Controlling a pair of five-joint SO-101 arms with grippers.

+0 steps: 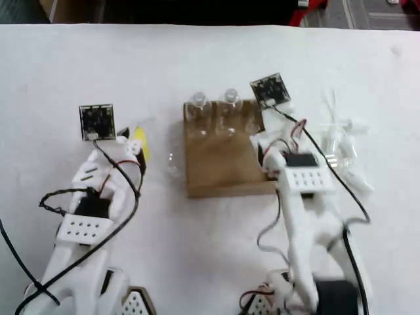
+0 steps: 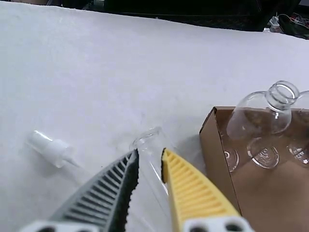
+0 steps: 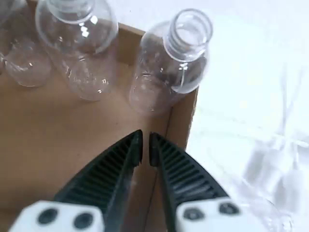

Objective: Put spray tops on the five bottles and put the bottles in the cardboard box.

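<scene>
Uncapped bottles (image 3: 171, 63) already stand in the cardboard box (image 1: 223, 177). The left gripper (image 2: 149, 153) has its jaws astride a lying bottle (image 2: 147, 137) on the table (image 2: 96, 72), probably pinching it, and we judge it is for capping. A spray top (image 2: 50, 147) lies near. The right gripper (image 3: 145, 137) hovers over the box wall, jaws pressed together and empty.
</scene>
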